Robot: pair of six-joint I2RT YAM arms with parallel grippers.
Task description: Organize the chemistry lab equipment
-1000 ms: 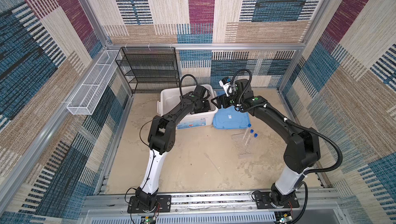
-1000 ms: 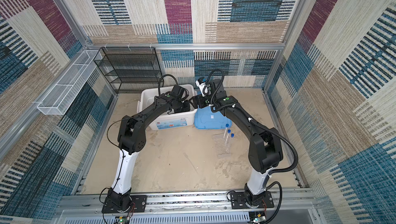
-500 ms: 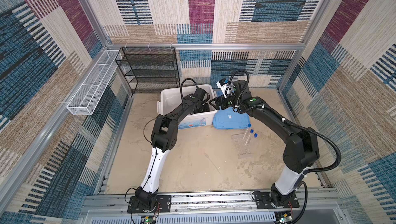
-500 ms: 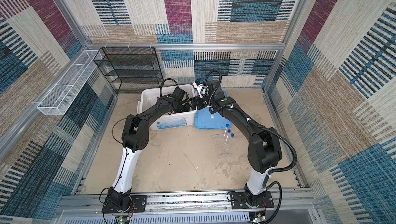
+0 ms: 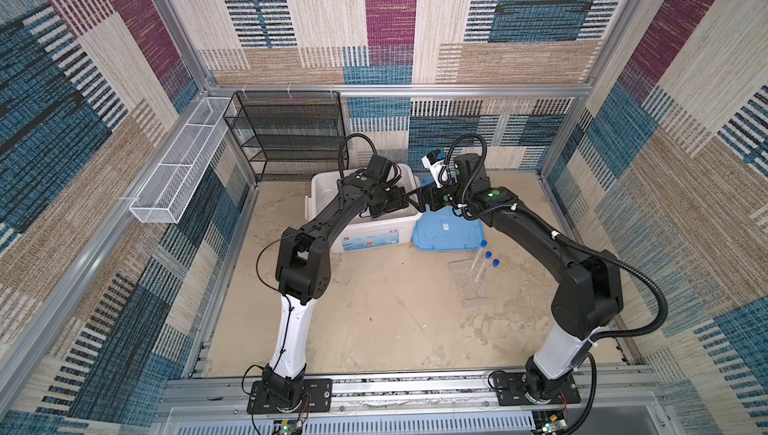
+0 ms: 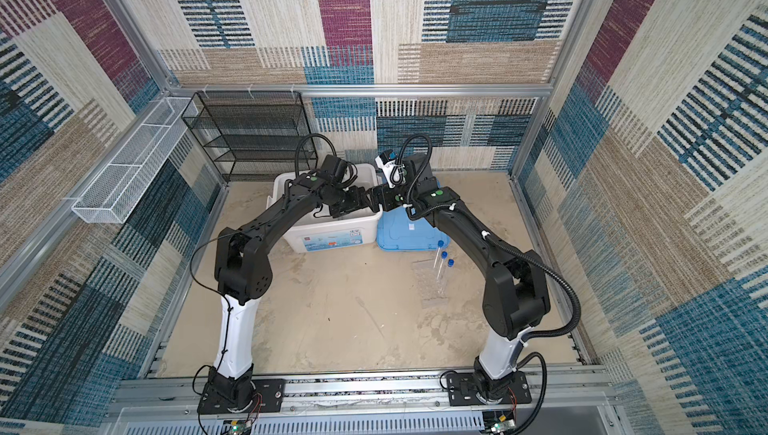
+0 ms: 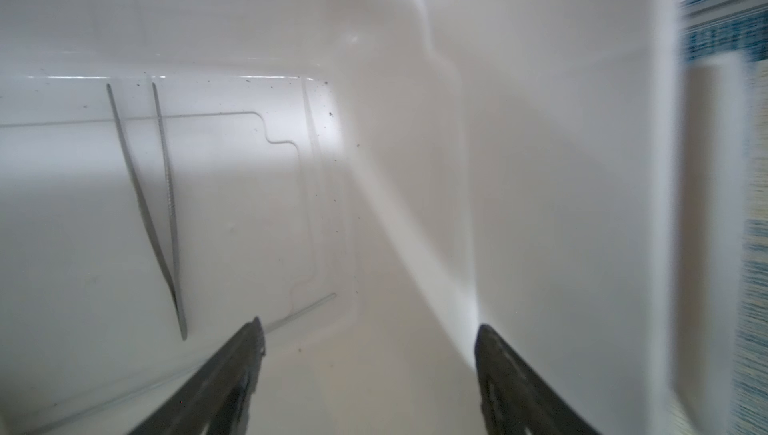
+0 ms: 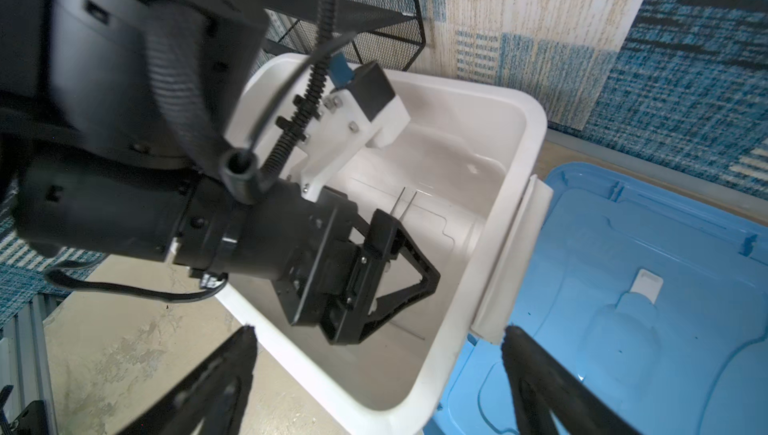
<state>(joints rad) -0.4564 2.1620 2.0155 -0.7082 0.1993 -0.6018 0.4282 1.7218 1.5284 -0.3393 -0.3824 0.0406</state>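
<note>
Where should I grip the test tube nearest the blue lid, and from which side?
I'd take the test tube on its clear body below the cap, from straight above, jaws across it: it lies flat on the table with two others close alongside.

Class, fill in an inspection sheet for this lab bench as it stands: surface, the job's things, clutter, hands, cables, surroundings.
Surface: sandy beige tabletop, mottled.
Job's things: metal tweezers and a thin clear rod lie in the white box; three blue-capped test tubes lie on the tabletop.
Clutter: a flat clear piece by the tubes, identity unclear.
Hands: left hand open and empty inside the box; right hand open and empty above the box's rim.
Cables: corrugated black hose loops off the right arm, a thinner loop off the left; both clear of the items.
Surroundings: light-blue lid beside the box; black mesh shelf; white wire basket.
</note>
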